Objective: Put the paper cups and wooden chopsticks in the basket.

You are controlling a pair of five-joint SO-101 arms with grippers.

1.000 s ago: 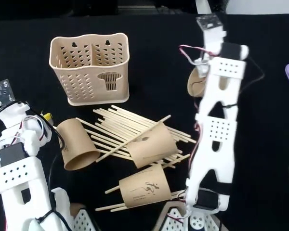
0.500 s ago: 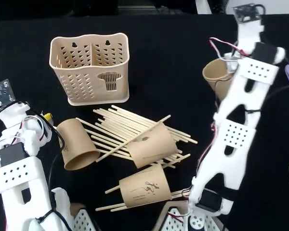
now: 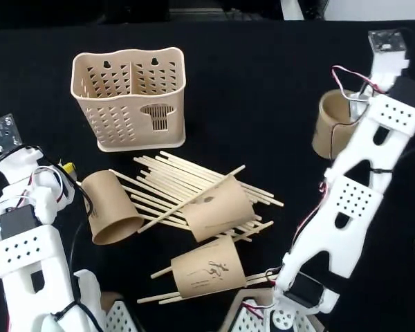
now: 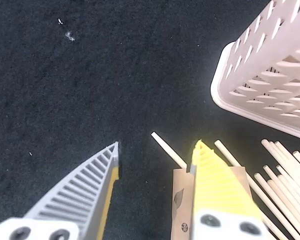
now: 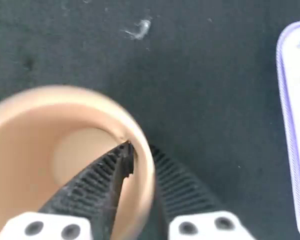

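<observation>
Your right gripper (image 5: 140, 152) was clamped on the rim of a tan paper cup (image 3: 332, 126), with one black finger inside the wall and the other outside. It held the cup upright at the far right of the black cloth table (image 3: 249, 76), and I could not tell whether the base touched the cloth. A lilac tray (image 5: 294, 125) sat just to the right of it. The beige perforated plastic basket (image 3: 128, 97) stood well apart at the far left, upright, with nothing visible inside. Your left gripper (image 4: 156, 145) hung at the near left with its fingers spread and gripping nothing, above the cloth just beside the basket's corner. The pile of pale wooden chopsticks (image 3: 173, 178) lay fanned across the middle, just near of the basket. Three more tan paper cups lay on their sides among the sticks: one at the left (image 3: 111, 207), one on top of the pile (image 3: 220, 207), and one nearest you (image 3: 207, 268).
</observation>
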